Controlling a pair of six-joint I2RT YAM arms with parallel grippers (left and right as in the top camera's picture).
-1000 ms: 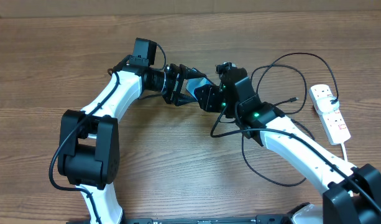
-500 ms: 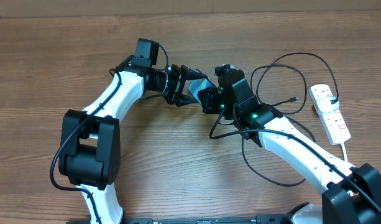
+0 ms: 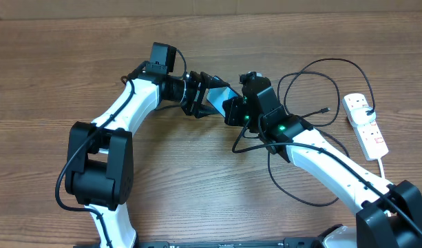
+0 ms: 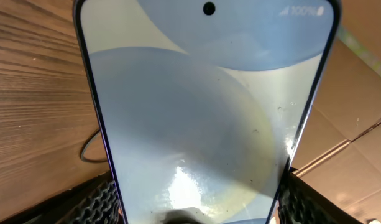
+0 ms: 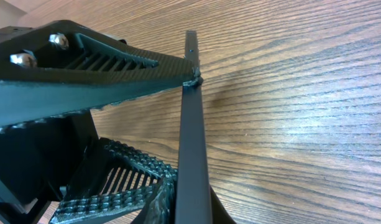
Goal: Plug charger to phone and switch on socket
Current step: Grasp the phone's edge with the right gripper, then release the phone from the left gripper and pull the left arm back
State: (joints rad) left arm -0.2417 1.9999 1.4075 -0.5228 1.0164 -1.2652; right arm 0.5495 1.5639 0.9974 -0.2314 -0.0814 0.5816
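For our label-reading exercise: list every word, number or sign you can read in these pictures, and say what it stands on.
"100%": faint, in an upper corner of the phone screen, left wrist view.
Socket: only small red marks, too small to read.
Nothing else can be read.

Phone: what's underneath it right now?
The phone is held in the left gripper. Right wrist view shows only wood table past its edge; left wrist view shows a black cable loop on the table beside it. Overhead, the phone itself hides the spot directly beneath.
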